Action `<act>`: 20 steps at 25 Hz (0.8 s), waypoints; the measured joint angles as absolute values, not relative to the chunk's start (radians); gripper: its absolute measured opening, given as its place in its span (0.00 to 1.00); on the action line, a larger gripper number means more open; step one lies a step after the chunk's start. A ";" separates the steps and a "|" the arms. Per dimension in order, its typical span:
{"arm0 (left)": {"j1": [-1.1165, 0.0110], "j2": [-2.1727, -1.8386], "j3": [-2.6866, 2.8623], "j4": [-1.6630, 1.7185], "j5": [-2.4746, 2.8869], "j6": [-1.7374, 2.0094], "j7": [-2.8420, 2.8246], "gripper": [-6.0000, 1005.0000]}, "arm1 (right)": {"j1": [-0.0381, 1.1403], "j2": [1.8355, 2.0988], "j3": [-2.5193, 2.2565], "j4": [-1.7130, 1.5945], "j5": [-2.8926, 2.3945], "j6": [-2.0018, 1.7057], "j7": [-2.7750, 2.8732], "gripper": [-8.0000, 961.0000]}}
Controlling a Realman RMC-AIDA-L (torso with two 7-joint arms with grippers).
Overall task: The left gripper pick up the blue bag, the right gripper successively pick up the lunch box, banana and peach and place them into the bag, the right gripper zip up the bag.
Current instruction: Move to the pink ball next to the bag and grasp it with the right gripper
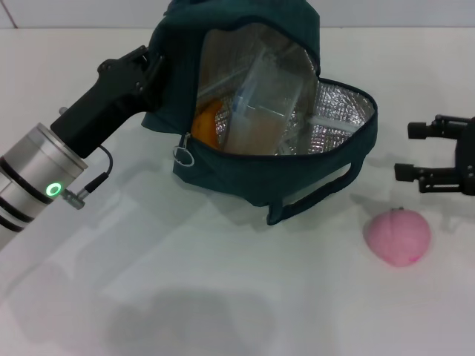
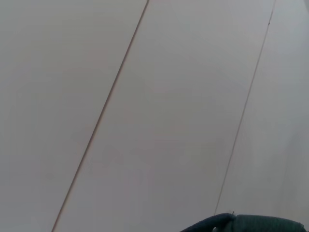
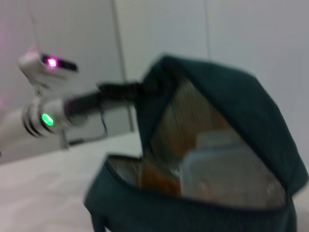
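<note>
The blue bag (image 1: 297, 182) lies on the white table with its lid flap held up and its silver lining showing. My left gripper (image 1: 157, 63) is shut on the bag's raised upper left edge; the right wrist view shows that gripper (image 3: 137, 89) at the same edge of the bag (image 3: 241, 96). Inside the bag the clear lunch box (image 1: 263, 96) stands tilted, with the banana (image 1: 208, 122) to its left. The pink peach (image 1: 398, 236) rests on the table to the right of the bag. My right gripper (image 1: 407, 152) hovers open above and right of the peach, holding nothing.
A loop handle (image 1: 312, 194) hangs along the bag's front wall, and a metal zipper ring (image 1: 183, 157) dangles at its left corner. The left wrist view shows pale wall panels and a sliver of teal fabric (image 2: 251, 224).
</note>
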State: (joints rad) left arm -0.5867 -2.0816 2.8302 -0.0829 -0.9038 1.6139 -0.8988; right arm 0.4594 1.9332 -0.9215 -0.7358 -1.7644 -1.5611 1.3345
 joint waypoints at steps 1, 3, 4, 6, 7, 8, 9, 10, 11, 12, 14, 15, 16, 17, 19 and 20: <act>-0.590 -2.082 2.830 -0.083 -0.904 1.613 -0.898 0.05 | 0.460 1.939 -0.922 -0.730 -1.775 -1.543 1.332 0.82; -0.594 -2.082 2.830 -0.083 -0.904 1.611 -0.897 0.05 | 0.467 1.954 -0.923 -0.714 -1.797 -1.495 1.329 0.82; -0.597 -2.083 2.830 -0.083 -0.904 1.611 -0.897 0.05 | 0.482 1.966 -0.923 -0.696 -1.818 -1.460 1.329 0.82; -0.601 -2.083 2.829 -0.083 -0.904 1.610 -0.896 0.05 | 0.516 1.983 -0.923 -0.662 -1.850 -1.419 1.328 0.82; -0.604 -2.083 2.829 -0.083 -0.904 1.608 -0.896 0.05 | 0.527 1.988 -0.925 -0.650 -1.858 -1.408 1.327 0.82; -0.607 -2.084 2.829 -0.083 -0.904 1.607 -0.896 0.05 | 0.542 1.994 -0.928 -0.634 -1.864 -1.395 1.325 0.82; -0.611 -2.084 2.829 -0.083 -0.904 1.605 -0.896 0.05 | 0.555 1.999 -0.932 -0.621 -1.865 -1.383 1.322 0.82; -0.613 -2.085 2.829 -0.083 -0.904 1.604 -0.896 0.05 | 0.567 2.003 -0.938 -0.610 -1.867 -1.374 1.320 0.82; -0.614 -2.085 2.829 -0.083 -0.905 1.604 -0.896 0.05 | 0.582 2.007 -0.945 -0.597 -1.868 -1.364 1.318 0.82; -0.615 -2.085 2.829 -0.083 -0.906 1.603 -0.896 0.05 | 0.597 2.009 -0.956 -0.585 -1.870 -1.360 1.318 0.82; -0.618 -2.086 2.829 -0.083 -0.911 1.603 -0.896 0.05 | 0.626 2.010 -0.980 -0.564 -1.874 -1.357 1.321 0.82; -0.620 -2.086 2.829 -0.083 -0.912 1.603 -0.896 0.05 | 0.641 2.010 -0.990 -0.549 -1.876 -1.355 1.323 0.82; -0.621 -2.086 2.829 -0.083 -0.912 1.603 -0.896 0.05 | 0.656 2.010 -0.999 -0.534 -1.880 -1.351 1.325 0.82; -0.623 -2.086 2.829 -0.083 -0.912 1.602 -0.896 0.05 | 0.664 2.010 -1.003 -0.527 -1.883 -1.349 1.327 0.82; -0.625 -2.086 2.829 -0.083 -0.913 1.601 -0.896 0.05 | 0.676 2.010 -1.015 -0.518 -1.890 -1.349 1.336 0.82; -0.626 -2.086 2.829 -0.083 -0.913 1.601 -0.896 0.05 | 0.676 2.011 -1.018 -0.521 -1.891 -1.350 1.340 0.82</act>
